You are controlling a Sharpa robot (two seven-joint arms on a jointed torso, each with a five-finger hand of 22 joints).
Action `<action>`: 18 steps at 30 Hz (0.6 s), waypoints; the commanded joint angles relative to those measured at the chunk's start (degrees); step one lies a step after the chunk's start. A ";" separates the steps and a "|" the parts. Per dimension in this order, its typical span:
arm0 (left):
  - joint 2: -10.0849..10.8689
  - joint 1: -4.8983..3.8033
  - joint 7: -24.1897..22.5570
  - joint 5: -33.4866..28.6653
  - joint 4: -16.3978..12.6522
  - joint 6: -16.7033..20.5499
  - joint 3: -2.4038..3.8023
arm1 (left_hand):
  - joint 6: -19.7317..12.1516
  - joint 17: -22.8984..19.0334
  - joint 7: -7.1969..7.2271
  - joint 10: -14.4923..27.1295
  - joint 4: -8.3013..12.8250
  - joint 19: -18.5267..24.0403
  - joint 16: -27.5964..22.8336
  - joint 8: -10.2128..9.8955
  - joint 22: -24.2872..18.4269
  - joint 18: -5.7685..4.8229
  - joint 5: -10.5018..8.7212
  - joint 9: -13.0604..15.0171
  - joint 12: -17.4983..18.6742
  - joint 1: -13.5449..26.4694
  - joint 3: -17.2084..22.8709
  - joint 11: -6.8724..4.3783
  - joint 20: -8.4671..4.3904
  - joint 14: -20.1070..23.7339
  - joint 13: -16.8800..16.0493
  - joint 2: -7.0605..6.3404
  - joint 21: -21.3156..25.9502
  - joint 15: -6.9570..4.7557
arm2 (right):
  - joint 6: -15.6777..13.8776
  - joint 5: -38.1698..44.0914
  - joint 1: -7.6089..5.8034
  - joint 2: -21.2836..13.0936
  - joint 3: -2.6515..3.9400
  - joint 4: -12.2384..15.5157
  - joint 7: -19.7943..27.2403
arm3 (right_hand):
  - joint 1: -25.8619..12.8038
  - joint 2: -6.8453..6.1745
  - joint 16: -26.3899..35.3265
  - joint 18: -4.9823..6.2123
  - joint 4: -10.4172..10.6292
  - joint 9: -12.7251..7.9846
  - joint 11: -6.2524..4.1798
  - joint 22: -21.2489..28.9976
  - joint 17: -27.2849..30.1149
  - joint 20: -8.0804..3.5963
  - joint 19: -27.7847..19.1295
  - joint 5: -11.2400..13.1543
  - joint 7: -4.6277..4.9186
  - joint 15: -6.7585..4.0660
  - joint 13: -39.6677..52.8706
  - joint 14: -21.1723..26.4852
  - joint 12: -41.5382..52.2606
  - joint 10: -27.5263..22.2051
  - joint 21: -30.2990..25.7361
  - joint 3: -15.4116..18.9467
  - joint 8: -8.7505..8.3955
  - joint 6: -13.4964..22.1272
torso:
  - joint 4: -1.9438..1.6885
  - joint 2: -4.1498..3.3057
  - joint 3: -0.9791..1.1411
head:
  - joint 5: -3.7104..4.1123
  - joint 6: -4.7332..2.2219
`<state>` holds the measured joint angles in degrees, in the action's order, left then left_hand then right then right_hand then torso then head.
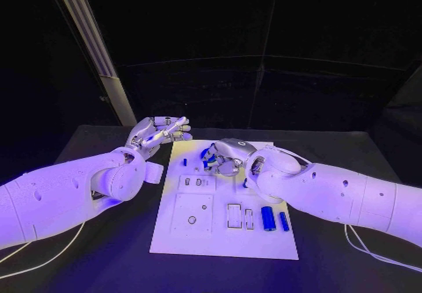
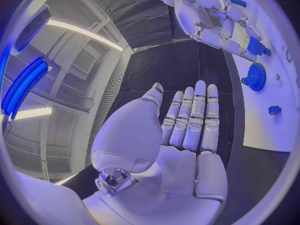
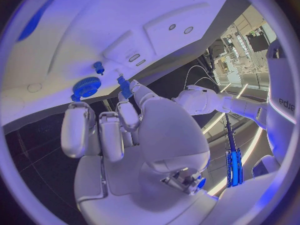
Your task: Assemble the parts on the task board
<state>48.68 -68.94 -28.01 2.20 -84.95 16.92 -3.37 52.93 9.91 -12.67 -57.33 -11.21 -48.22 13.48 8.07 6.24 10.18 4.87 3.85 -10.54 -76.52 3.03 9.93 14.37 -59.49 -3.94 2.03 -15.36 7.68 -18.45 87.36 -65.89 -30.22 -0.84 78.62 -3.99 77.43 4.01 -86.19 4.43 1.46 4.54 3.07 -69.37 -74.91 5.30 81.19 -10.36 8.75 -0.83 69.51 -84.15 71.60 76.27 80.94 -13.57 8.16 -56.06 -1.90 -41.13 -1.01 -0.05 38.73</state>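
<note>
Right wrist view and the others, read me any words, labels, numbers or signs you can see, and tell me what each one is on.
Dark lettering on the white body at the rim of the right wrist view: turned sideways and cut off by the circle's edge, too unclear to read.
task board: no print that I can make out in any view.
blue parts, such as the blue gear: no markings.

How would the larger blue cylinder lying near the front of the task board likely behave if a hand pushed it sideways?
The larger blue cylinder lies on its side on the flat task board, so it would probably roll rather than slide. It looks smooth and rigid, likely a bit slippery to pinch. Being small, it is probably light.
</note>
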 commanded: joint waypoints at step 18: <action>-0.42 -0.21 -0.61 -1.20 0.10 -0.63 0.02 | 0.12 0.06 -0.29 -0.02 0.37 -0.49 -0.31 -0.37 -0.05 0.39 -0.10 -0.06 0.38 -0.12 0.06 0.09 -0.01 0.09 0.07 0.28 -0.13 0.06 | 4.79 5.63 0.48 2.38 -0.98 -0.86 -2.80 | -1.33 -1.39 0.02 -0.42 0.01 -0.06 -0.03 0.19 -7.54 -0.51 -0.08 0.60 -0.66 -0.44 -0.17 -4.20 -0.05 0.07 0.11 -0.68 0.09 -1.07 | -0.04 -0.02 0.07 | -0.66 0.72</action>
<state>48.31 -69.05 -28.01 1.18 -84.84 16.90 -3.37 52.93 9.90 -12.67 -57.33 -11.21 -48.22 13.48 8.07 6.25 10.18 4.87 3.85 -10.54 -76.52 3.03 9.93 14.37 -59.49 -3.95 2.03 -15.36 7.68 -14.90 92.00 -65.31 -27.90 -1.82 77.80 -6.53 76.22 2.79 -86.19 4.44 1.66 4.49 3.08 -69.21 -74.91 5.10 80.98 -9.97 8.68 -0.83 69.37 -84.15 71.60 76.26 80.94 -14.15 8.21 -56.12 -1.90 -41.17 -0.94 -0.66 39.40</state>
